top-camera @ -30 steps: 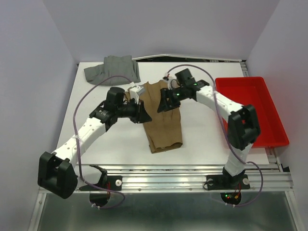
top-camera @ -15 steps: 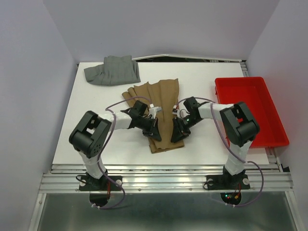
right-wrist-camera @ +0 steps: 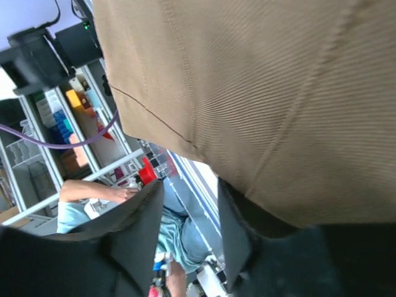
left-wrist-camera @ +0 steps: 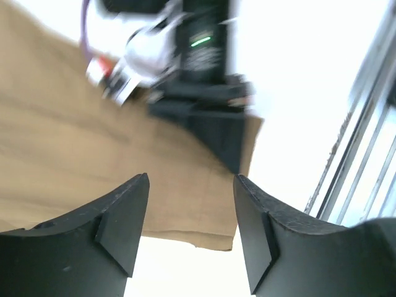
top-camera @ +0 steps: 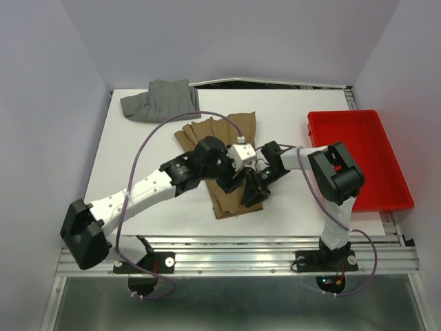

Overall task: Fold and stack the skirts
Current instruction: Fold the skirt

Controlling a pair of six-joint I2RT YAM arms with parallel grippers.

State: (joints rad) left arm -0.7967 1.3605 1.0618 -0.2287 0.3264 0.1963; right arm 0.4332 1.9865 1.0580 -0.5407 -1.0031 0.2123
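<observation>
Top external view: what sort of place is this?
Probably a lab robot cell: a white table boxed in by plain walls, aluminium rails along its near edge, and stocked shelving visible beyond in the right wrist view.

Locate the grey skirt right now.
Top view: the grey skirt lies bunched at the far-left corner of the table, just beyond the tan skirt, on the opposite side from the red tray.
</observation>
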